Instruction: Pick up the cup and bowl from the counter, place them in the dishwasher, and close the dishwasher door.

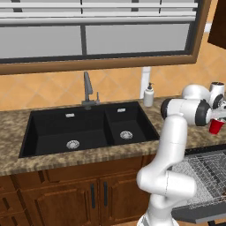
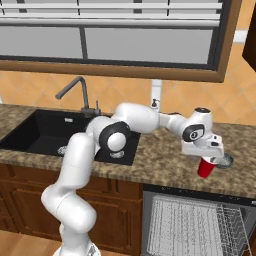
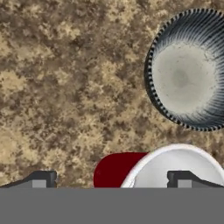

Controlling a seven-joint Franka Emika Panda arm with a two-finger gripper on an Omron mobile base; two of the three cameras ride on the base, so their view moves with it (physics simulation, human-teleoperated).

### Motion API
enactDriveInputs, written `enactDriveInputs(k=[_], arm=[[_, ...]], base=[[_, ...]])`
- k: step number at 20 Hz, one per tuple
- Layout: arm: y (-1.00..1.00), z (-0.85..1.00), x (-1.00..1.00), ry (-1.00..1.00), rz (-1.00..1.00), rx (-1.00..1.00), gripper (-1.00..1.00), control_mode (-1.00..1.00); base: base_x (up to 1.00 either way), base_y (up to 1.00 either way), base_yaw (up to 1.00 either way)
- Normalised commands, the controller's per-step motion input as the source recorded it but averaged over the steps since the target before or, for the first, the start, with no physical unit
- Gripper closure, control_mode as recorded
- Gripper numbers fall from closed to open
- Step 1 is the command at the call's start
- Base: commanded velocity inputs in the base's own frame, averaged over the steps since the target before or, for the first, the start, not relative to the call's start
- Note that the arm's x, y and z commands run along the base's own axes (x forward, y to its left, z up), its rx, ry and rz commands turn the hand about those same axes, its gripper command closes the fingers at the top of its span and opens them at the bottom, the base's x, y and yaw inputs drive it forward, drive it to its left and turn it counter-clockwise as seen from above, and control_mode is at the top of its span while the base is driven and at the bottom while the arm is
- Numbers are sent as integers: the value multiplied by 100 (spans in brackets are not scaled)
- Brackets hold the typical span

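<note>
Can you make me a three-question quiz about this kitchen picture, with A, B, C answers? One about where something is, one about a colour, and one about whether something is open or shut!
1. Where is the round ribbed grey bowl?
A. in the black sink
B. on the speckled brown granite counter
C. in the wire rack

2. What colour is the outside of the plastic cup?
A. red
B. blue
C. green

3. How is the dark grey dishwasher door?
A. shut
B. taken off
C. dropped open, silver wire rack showing

Answers:
1 B, granite lies all around the bowl in the hand view.
2 A, the cup is red with a white inside, under the two-finger gripper.
3 C, both base views show the rack pulled out over the lowered door.
</note>
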Motion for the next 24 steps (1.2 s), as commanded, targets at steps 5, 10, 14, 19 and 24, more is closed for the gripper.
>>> enactDriveInputs(k=[5, 10, 14, 19, 24], arm=[[32, -35, 0, 0, -5, 0, 100, -100], [4, -11, 0, 0, -1, 0, 100, -100], [-7, 1, -44, 5, -2, 5, 100, -100], [43, 25, -100, -24, -1, 9, 100, -100], [11, 27, -100, -35, 3, 13, 100, -100]], base=[[0, 0, 0], [0, 0, 0], [0, 0, 0], [0, 0, 0], [0, 0, 0]])
